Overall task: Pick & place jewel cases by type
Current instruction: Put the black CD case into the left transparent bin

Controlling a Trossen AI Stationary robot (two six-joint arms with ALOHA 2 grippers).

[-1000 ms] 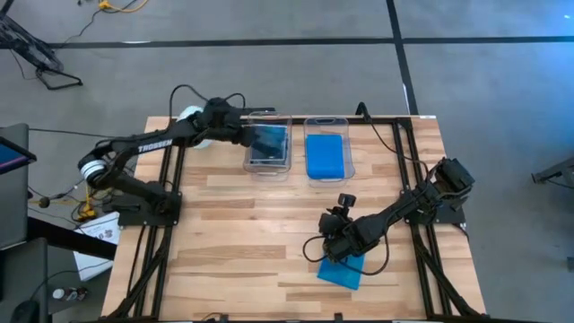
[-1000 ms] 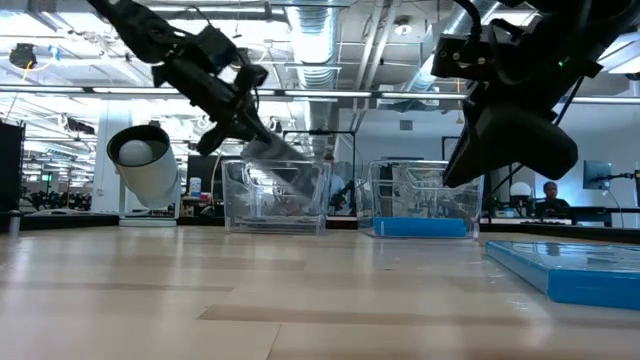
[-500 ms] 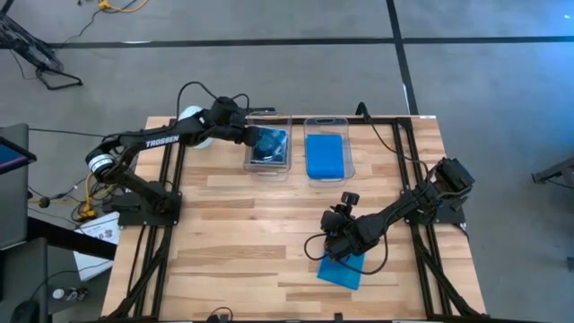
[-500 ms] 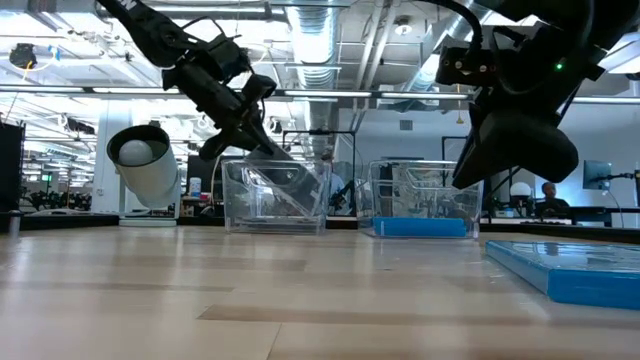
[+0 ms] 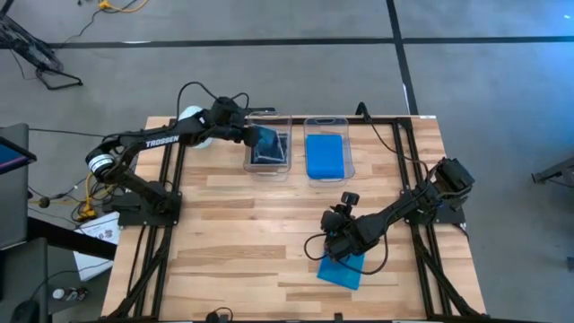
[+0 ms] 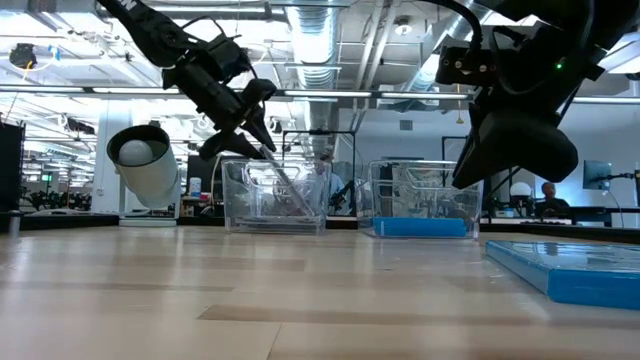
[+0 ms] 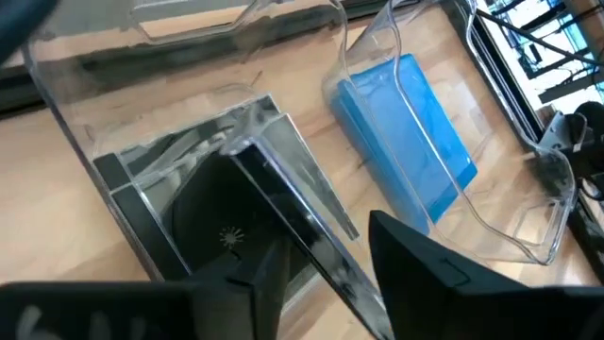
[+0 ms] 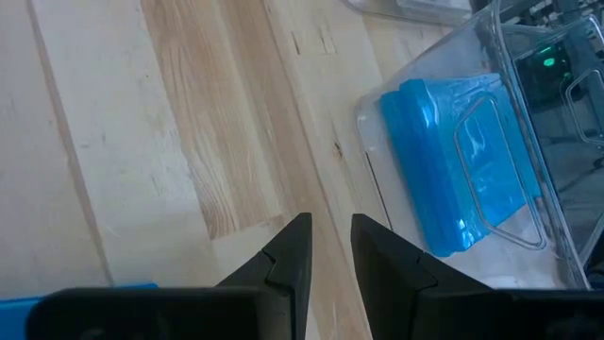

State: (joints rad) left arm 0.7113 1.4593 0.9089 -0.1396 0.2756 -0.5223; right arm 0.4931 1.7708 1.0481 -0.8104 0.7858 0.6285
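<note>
While the left claw (image 7: 326, 269) stands parted around the clear case (image 7: 283, 203), which leans tilted inside the left tub (image 5: 268, 149) just ahead of it, it should withdraw straight, without nudging the case. Right claw (image 8: 328, 247), fingers slightly apart and empty, hovers above bare wood beside the blue case (image 5: 342, 270) on the table (image 5: 242, 233).

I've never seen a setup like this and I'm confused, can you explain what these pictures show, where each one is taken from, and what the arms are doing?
These are two dark robot arms at a wooden table, each ending in a two-finger pincer. One picture looks straight down, one looks level across the tabletop, and two come from cameras on the arms' wrists.

At the far side stand two clear tubs. The left tub holds clear and black disc cases; the right tub holds blue ones. The left pincer is at the left tub, its fingers apart around a tilted clear case leaning inside it.

The right pincer hovers above bare wood, holding nothing. Another blue case lies on the table near it.
</note>
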